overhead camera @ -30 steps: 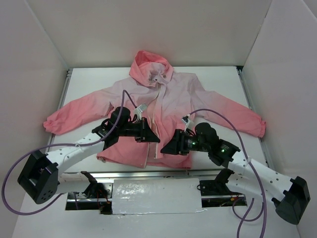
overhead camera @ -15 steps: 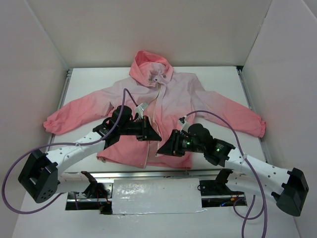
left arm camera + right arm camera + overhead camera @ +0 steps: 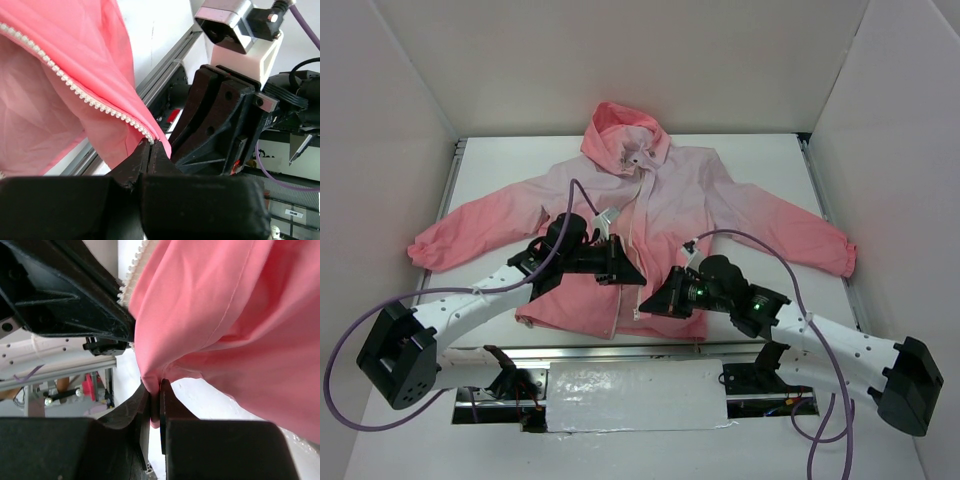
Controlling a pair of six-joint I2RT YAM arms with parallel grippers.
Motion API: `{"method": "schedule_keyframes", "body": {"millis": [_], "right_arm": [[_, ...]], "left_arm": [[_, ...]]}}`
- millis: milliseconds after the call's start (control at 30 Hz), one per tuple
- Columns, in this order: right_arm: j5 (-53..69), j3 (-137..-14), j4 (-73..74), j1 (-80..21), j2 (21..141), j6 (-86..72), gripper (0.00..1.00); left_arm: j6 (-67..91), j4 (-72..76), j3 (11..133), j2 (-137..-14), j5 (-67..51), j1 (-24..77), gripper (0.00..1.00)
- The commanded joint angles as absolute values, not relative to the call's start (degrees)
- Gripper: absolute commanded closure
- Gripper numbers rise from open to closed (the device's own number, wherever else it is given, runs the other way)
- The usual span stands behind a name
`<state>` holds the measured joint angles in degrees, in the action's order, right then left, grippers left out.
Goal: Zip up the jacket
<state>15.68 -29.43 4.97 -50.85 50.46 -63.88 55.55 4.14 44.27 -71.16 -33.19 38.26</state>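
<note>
at the hem (image 3: 582,318), we see the left gripper (image 3: 151,143) clamped on the jacket (image 3: 55,130) beside its zipper (image 3: 75,90), the right gripper (image 3: 154,390) likewise clamped.

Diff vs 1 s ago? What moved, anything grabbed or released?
The right gripper slid left toward the left gripper and slightly nearer the arm bases, its arm swinging along. Both are shut on the jacket near its hem now; the right one has just grabbed it. The left arm and the jacket's spread look unchanged.
</note>
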Motion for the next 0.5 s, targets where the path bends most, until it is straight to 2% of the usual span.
{"method": "schedule_keyframes", "body": {"millis": [0,33,100,133,167,233,267,367,467], "right_arm": [[17.4,-26.6,-2.1,-51.2,47.6,-63.4,1.0],[18.0,-25.8,-3.8,-51.2,46.8,-62.6,1.0],[19.1,-22.7,-9.4,-51.1,43.9,-60.5,1.0],[19.3,-21.6,-12.4,-51.2,42.8,-58.3,1.0],[19.4,-19.9,-13.4,-51.1,41.9,-57.1,1.0],[19.1,-18.4,-14.9,-51.1,39.4,-54.2,1.0],[18.7,-17.3,-15.4,-51.0,38.2,-53.6,1.0],[18.3,-15.9,-15.6,-50.2,37.6,-52.3,1.0],[19.5,-14.6,-17.1,-49.5,37.5,-51.7,1.0]], "left_arm": [[53.5,4.5,48.4,-71.5,-33.0,38.6,0.95],[52.7,1.0,49.2,-71.3,-31.0,38.5,0.8],[50.1,-3.8,51.5,-70.8,-28.5,38.6,0.65],[49.2,-8.3,52.5,-70.3,-25.5,38.6,0.42],[48.3,-11.0,53.3,-70.1,-23.7,38.6,0.27],[45.8,-19.4,56.1,-69.2,-17.2,38.6,0.06],[44.4,-21.9,57.0,-68.7,-15.2,38.6,0.03],[43.3,-29.3,56.4,-67.3,-9.0,38.8,0.04],[45.0,-33.7,53.0,-65.9,-4.0,40.0,0.11]]}}
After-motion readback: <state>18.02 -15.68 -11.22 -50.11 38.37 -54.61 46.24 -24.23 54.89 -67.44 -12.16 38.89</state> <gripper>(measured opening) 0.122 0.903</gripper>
